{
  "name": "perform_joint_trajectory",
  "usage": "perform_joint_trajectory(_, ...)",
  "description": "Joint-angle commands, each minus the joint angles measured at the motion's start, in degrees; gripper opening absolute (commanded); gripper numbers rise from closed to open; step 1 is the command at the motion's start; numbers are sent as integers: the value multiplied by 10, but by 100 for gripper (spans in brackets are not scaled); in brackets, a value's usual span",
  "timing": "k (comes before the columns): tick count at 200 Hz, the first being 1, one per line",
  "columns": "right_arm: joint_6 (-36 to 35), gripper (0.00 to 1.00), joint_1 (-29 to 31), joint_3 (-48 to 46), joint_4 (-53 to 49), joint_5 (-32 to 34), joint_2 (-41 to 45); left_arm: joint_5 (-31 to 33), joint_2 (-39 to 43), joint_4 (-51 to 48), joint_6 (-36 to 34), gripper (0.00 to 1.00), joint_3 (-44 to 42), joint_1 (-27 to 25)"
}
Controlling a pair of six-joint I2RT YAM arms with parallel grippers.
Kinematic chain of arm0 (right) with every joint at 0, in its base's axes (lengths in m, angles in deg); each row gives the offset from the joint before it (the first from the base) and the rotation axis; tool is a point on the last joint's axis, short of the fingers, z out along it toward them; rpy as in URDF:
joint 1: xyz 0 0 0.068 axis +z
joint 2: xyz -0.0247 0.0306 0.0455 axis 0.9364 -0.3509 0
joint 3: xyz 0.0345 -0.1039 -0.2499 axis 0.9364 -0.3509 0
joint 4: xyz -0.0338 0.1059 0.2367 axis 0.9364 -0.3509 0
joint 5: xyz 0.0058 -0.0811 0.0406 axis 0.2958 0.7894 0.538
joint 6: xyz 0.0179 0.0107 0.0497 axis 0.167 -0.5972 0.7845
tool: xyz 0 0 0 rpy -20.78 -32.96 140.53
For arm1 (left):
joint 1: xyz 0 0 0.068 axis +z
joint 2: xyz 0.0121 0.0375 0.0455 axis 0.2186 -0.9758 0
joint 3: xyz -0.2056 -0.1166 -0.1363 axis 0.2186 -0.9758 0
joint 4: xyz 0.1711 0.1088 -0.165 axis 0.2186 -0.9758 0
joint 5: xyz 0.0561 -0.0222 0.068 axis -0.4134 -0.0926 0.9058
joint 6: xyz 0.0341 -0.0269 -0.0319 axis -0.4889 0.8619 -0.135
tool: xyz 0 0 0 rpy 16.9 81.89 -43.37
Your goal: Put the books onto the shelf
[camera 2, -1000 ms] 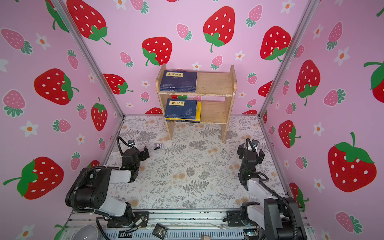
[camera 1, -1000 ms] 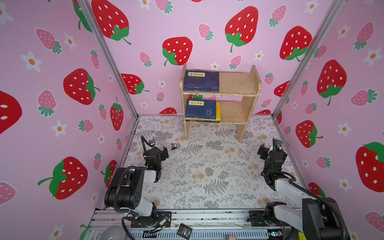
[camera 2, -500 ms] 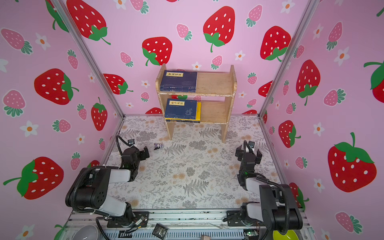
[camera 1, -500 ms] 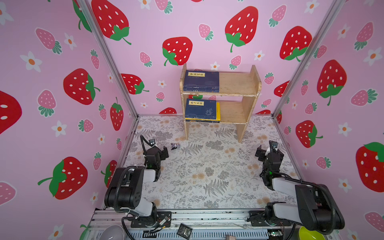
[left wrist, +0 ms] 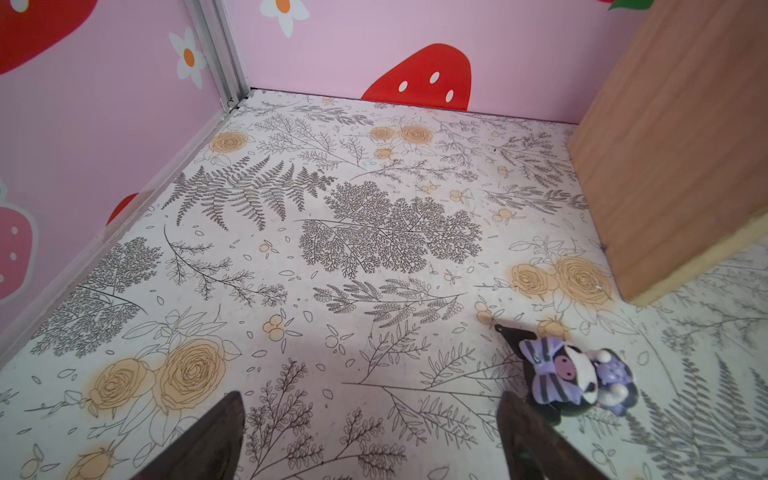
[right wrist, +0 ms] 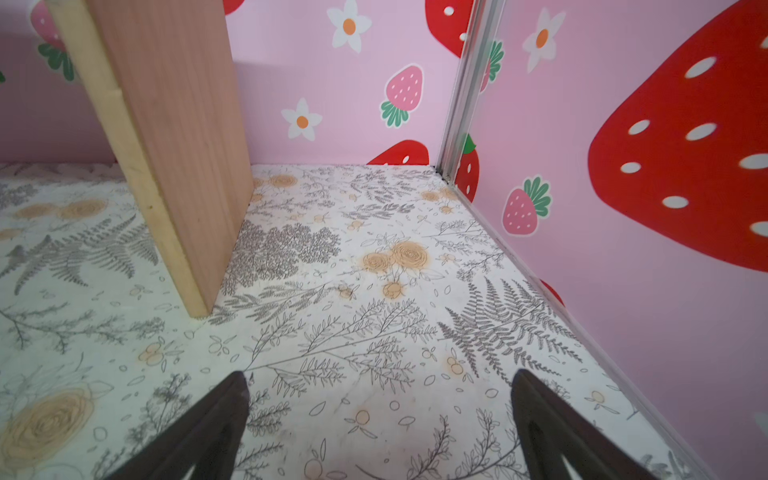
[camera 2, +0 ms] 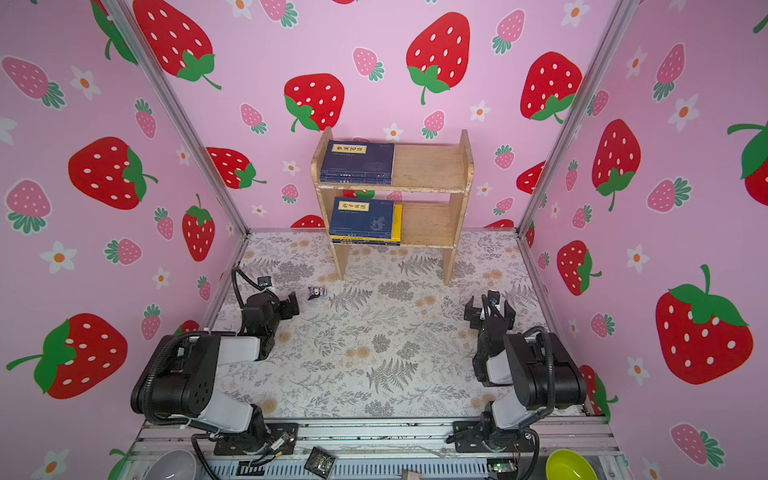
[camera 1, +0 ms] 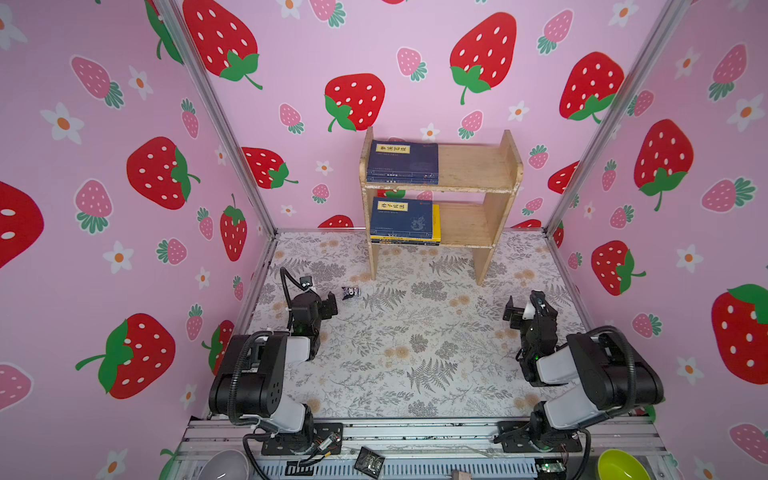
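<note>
Books (camera 1: 402, 164) stowed flat in two stacks, one on each tier of shelf (camera 1: 471, 166), set at one end so the rest of each board is free.
Left gripper (left wrist: 370, 415) and right gripper (right wrist: 380, 395) hang low over floor mat (camera 1: 395, 332), jaws spread wide, holding nothing. Task judged complete: no book lies loose. Small figurine (left wrist: 577, 382) just beside left gripper, not gripped.

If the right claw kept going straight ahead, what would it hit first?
Likely nothing near: the right gripper points over bare mat, just clear of the shelf, toward the pink back wall; depth is unclear.
</note>
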Motion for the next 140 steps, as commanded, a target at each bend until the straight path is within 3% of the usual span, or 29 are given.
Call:
perform_joint_trajectory(1, -16, 100, -3, 27, 23, -22, -1, 16, -2, 37, -33, 92, -6, -23)
perform_joint_trajectory(12, -21, 100, -3, 38, -1, -31, -4, 57, -2, 73, -44, 91, -24, -44)
perform_joint_trajectory(30, -21, 100, -3, 62, -40, -35, -5, 61, -5, 51, -39, 90, -11, -42)
perform_joint_trajectory(59, -22, 100, -6, 70, -56, -42, -4, 11, -9, -11, -4, 90, 22, 1)
perform_joint_trajectory(87, -20, 100, -6, 73, -60, -42, -6, 9, -10, -13, -3, 100, 23, 2)
perform_joint_trajectory(140, -21, 100, -7, 71, -59, -43, -4, 16, -7, -8, -5, 99, 20, -2)
